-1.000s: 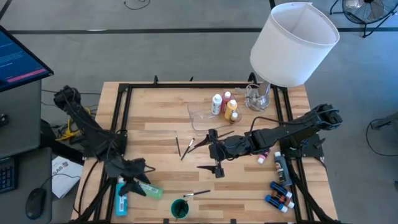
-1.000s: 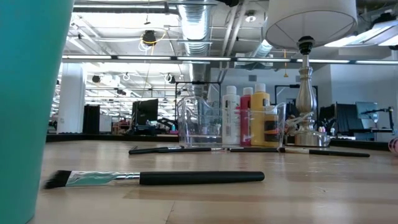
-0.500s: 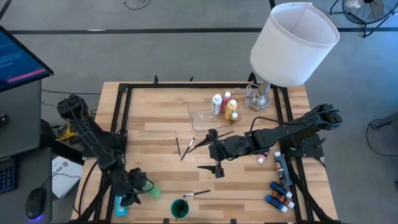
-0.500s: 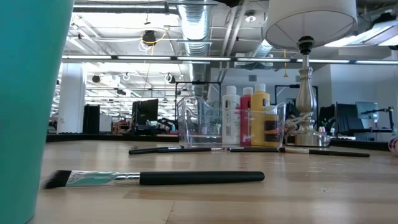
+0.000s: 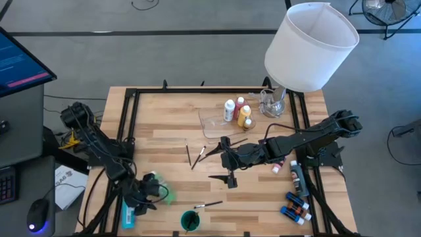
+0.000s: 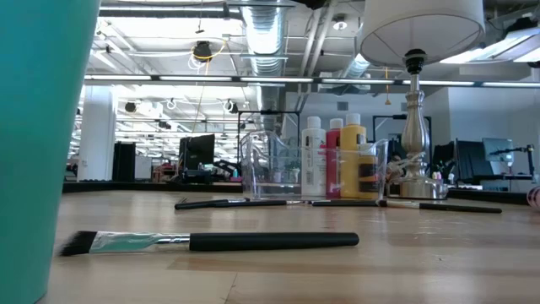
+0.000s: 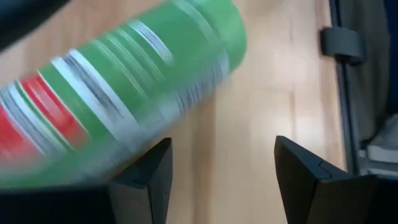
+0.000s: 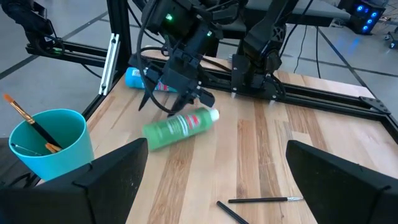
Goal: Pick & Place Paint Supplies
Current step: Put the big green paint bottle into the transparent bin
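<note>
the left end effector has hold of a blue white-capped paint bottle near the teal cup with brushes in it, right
Not quite: the white-capped plastic paint bottle is green, not blue. The right wrist view shows the left end effector next to the green bottle, not holding it, beside the round teal plastic cup with brushes in it. A blue bottle lies behind it, not held.

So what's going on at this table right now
The left gripper is empty next to a green paint bottle at the near left corner of the table, with the bottle lying on its side on the wood beside a teal cup of brushes. The right gripper waits open over the middle of the table. Four bottles already stand on the clear tray by the lamp.
</note>
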Available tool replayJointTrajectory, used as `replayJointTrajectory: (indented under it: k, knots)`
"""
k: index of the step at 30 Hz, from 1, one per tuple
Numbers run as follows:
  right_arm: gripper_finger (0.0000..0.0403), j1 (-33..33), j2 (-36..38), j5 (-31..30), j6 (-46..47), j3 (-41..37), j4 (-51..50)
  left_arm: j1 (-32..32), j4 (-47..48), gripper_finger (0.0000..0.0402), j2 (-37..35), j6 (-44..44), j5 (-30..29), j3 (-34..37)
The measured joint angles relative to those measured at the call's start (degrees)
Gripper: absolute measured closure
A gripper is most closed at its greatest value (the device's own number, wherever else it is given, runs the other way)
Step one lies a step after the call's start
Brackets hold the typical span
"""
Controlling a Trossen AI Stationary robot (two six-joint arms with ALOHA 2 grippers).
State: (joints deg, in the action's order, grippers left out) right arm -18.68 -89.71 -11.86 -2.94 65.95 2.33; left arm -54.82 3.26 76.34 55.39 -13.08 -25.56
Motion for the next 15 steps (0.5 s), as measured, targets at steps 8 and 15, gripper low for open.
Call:
replayJointTrajectory:
  k: [8, 15]
  knots:
    - [0.0027, 0.0, 0.0, 0.0, 0.0, 0.0, 0.0, 4.1, 0.0, 0.0220, 0.0, -6.1, -0.5, 0.0]
    - [0.0027, 1.8, -0.6, 0.0, 2.1, -0.1, 0.0, 7.1, 0.8, 0.0220, -0.7, -16.4, -11.1, 0.1]
